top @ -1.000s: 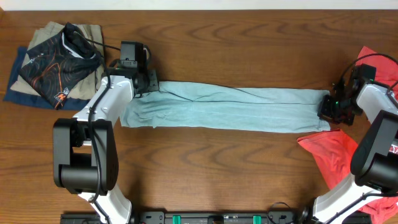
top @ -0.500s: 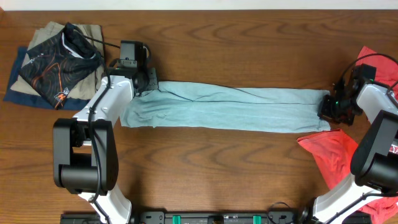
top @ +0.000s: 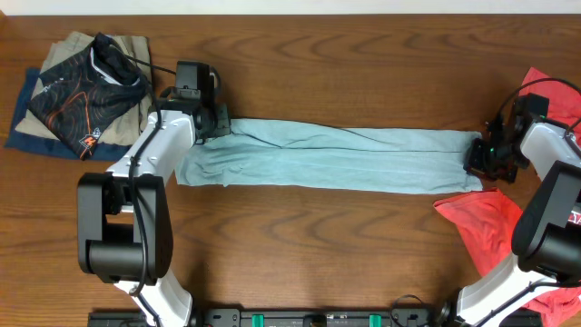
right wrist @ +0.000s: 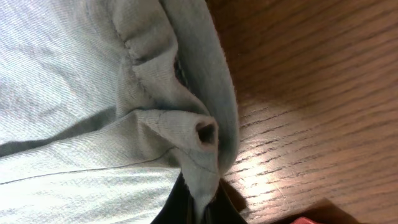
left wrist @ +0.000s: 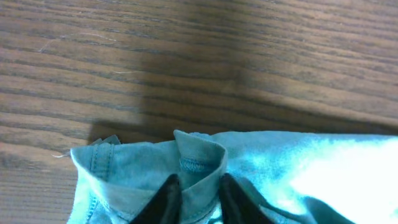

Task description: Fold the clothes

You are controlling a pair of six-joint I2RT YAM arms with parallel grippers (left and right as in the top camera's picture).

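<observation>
wood table (top: 363,73), l hand (top: 221,123) closing on pants, r hand (top: 477,160) clamps pants (top: 345,160)

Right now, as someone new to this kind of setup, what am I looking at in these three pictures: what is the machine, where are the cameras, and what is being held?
It is a pair of robot arms at a wooden table, each ending in a two-finger pincer. The wide picture is taken from above; the two close-ups come from small cameras on the wrists. A long light blue garment lies stretched across the table. The left gripper is closing on a fold at one end and the right gripper pinches the other, as the close-ups show. A pile of folded clothes sits at the far left corner, and a red garment lies by the right arm.
</observation>
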